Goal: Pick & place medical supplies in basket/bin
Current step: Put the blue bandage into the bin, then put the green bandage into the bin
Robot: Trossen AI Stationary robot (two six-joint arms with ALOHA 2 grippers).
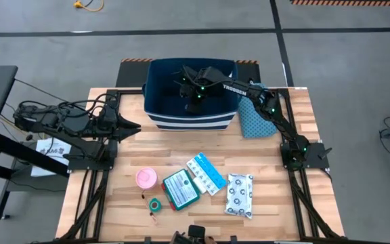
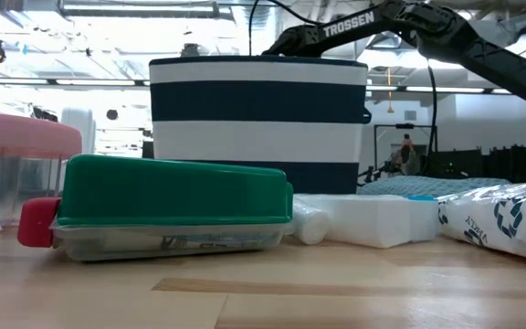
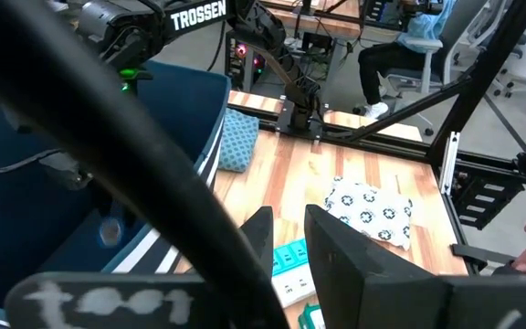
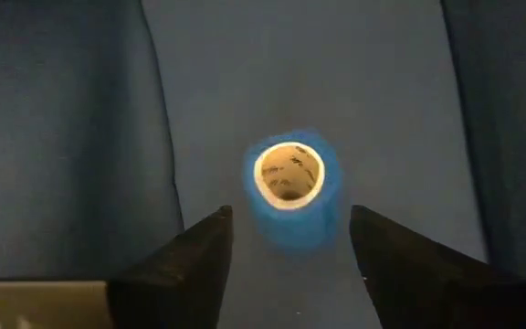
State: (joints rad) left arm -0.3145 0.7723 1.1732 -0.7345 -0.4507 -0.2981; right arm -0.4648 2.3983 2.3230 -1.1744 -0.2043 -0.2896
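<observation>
Five or six supplies are left on the worktop (image 1: 114, 203), well short of the right end effector (image 4: 286, 239) and on its near side: the white pouch with ring marks (image 1: 240, 194), the light-blue and white packet (image 1: 206, 173), the teal flat box (image 1: 180, 189), the clear tub with a pink lid (image 1: 146, 178), the tiny green tape roll (image 1: 155, 204) and, just beside that, what looks like a thin stick (image 1: 153, 215), too small to be sure of. None of them is touched by either arm.

Farther off, the striped navy bin (image 1: 191, 120) stands at the far edge of the worktop, and the right arm reaches over its rim from the right so that its end effector hangs inside. Its two dark fingers (image 4: 185, 251) stand apart with nothing between them. Directly beyond the fingertips, on the bin's floor, lies a blue roll with a pale core (image 4: 290, 187), clear of both fingers. I judge that this roll counts as delivered, so the task is at an early stage: one item in, the rest to fetch.

A teal dotted cloth (image 1: 252, 118) lies just outside the bin, under the right arm's forearm.

Off to the left, well apart from the bin's contents, the left arm waits folded at the worktop's left edge, its end effector (image 1: 126, 125) pointing toward the bin's left wall; its fingers are nearly closed, holding nothing. A seated person shows in the room beyond the worktop.
</observation>
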